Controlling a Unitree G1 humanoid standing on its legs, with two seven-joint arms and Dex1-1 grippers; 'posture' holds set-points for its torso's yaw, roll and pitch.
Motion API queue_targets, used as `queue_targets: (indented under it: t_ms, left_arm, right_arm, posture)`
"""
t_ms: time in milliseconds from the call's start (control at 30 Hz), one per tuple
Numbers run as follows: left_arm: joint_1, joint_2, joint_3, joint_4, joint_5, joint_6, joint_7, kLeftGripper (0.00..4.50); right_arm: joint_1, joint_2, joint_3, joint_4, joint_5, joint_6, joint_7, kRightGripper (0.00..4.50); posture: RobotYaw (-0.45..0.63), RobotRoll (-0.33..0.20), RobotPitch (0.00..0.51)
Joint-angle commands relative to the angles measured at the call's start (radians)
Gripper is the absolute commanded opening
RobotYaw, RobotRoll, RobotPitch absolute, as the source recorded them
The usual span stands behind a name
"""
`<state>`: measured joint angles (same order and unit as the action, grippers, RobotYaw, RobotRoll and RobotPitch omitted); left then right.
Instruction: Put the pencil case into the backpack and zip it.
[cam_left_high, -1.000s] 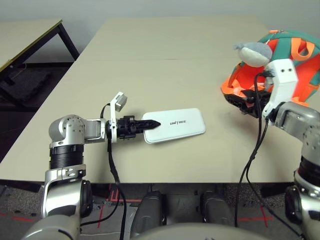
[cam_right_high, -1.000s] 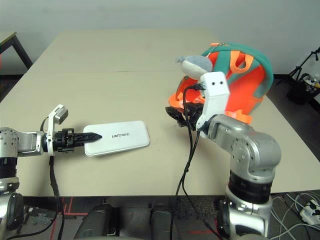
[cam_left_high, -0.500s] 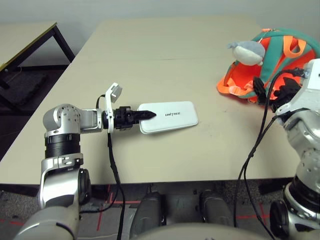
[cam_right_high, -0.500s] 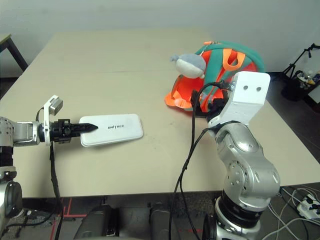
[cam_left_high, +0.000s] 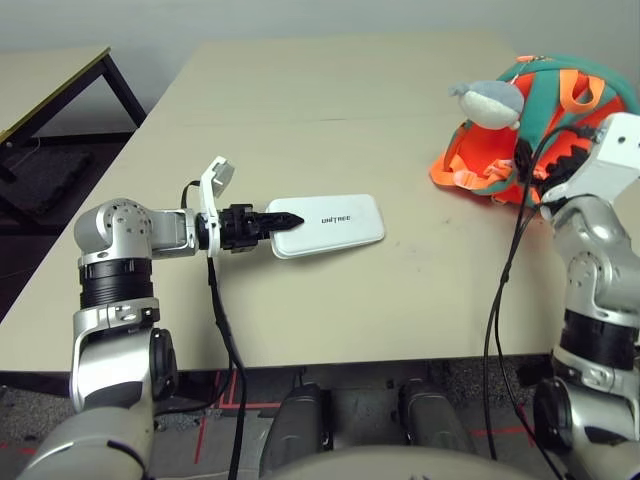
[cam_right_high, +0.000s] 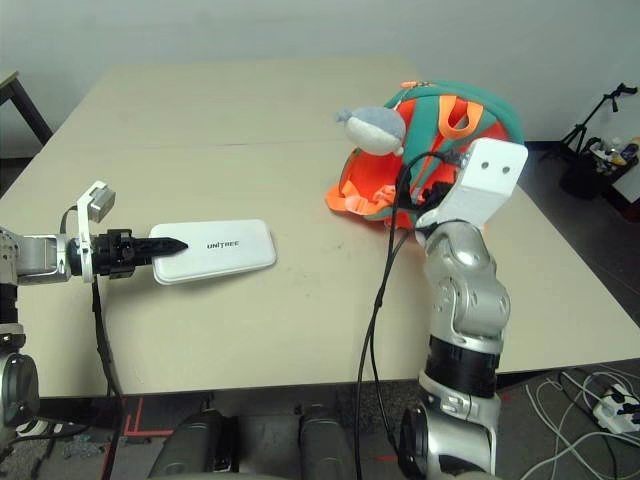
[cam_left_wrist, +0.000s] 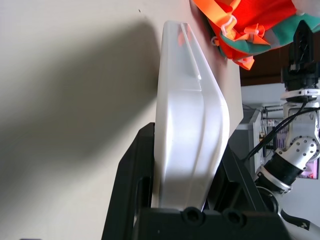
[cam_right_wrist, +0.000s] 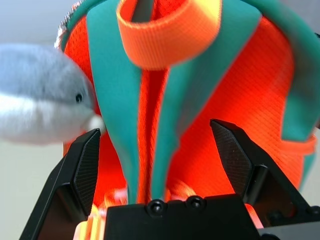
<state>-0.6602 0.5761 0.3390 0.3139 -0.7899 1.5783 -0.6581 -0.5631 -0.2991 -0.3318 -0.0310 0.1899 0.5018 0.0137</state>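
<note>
The white pencil case (cam_left_high: 335, 222) is held level just above the table, dark lettering on its lid. My left gripper (cam_left_high: 278, 220) is shut on its near-left end; in the left wrist view the case (cam_left_wrist: 187, 125) sits clamped between both black fingers (cam_left_wrist: 130, 185). The teal and orange backpack (cam_left_high: 560, 90) rests at the far right, a grey plush toy (cam_left_high: 487, 100) on its left side. My right gripper (cam_right_wrist: 159, 150) stands open just in front of the backpack's orange and teal fabric (cam_right_wrist: 200, 100), with nothing between its fingers.
The beige table (cam_left_high: 330, 120) has free surface between the case and the backpack. A second table (cam_left_high: 50, 70) with black legs stands off to the left. Black cables hang from both wrists.
My right arm has pulled back from the backpack's opening and turned, and the backpack has settled lower. The left gripper keeps the same hold on the pencil case. The camera has shifted.
</note>
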Motion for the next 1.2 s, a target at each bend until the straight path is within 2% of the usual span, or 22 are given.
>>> queue_targets:
  t_ms: [33, 233, 333, 667, 733, 833, 967, 1133, 1200]
  left_arm:
    - [0.007, 0.009, 0.02, -0.011, 0.017, 0.004, 0.026, 1.41]
    - [0.007, 0.002, 0.032, -0.017, 0.013, 0.01, 0.039, 1.41]
    - [0.013, -0.003, 0.04, -0.024, 0.011, 0.013, 0.046, 1.41]
    - [0.02, -0.031, 0.051, -0.028, 0.011, 0.004, 0.064, 1.41]
    - [0.021, -0.037, 0.052, -0.029, 0.011, 0.002, 0.066, 1.41]
    - [0.02, -0.04, 0.051, -0.028, 0.011, -0.003, 0.068, 1.41]
    - [0.016, -0.041, 0.05, -0.022, 0.011, -0.01, 0.068, 1.41]
    - [0.023, -0.034, 0.029, -0.007, 0.016, -0.031, 0.054, 1.41]
    - [0.022, -0.032, 0.02, 0.001, 0.018, -0.04, 0.049, 1.41]
  right_arm:
    - [-0.037, -0.008, 0.017, 0.09, -0.015, -0.055, 0.005, 4.5]
    - [-0.061, -0.015, 0.031, 0.159, -0.021, -0.077, 0.013, 4.5]
    - [-0.056, -0.011, 0.035, 0.157, -0.015, -0.061, 0.012, 3.96]
    - [-0.064, -0.033, 0.043, 0.157, -0.003, -0.039, 0.031, 0.7]
    - [-0.064, -0.041, 0.046, 0.141, 0.006, -0.026, 0.047, 0.29]
    - [-0.056, -0.059, 0.047, 0.079, 0.029, 0.015, 0.082, 0.24]
    - [-0.031, -0.11, 0.031, -0.089, 0.115, 0.194, 0.146, 0.24]
    - [-0.036, -0.252, -0.046, -0.35, 0.36, 0.652, 0.244, 0.24]
    - [-0.05, -0.297, -0.072, -0.401, 0.427, 0.778, 0.269, 0.24]
  posture:
    - [0.02, 0.0, 0.017]
    - [0.03, 0.0, 0.02]
    - [0.03, 0.0, 0.02]
    - [0.03, 0.0, 0.017]
    - [0.03, 0.0, 0.014]
    - [0.03, 0.0, 0.013]
    - [0.02, 0.0, 0.023]
    - [-0.03, 0.0, 0.041]
    - [-0.03, 0.0, 0.043]
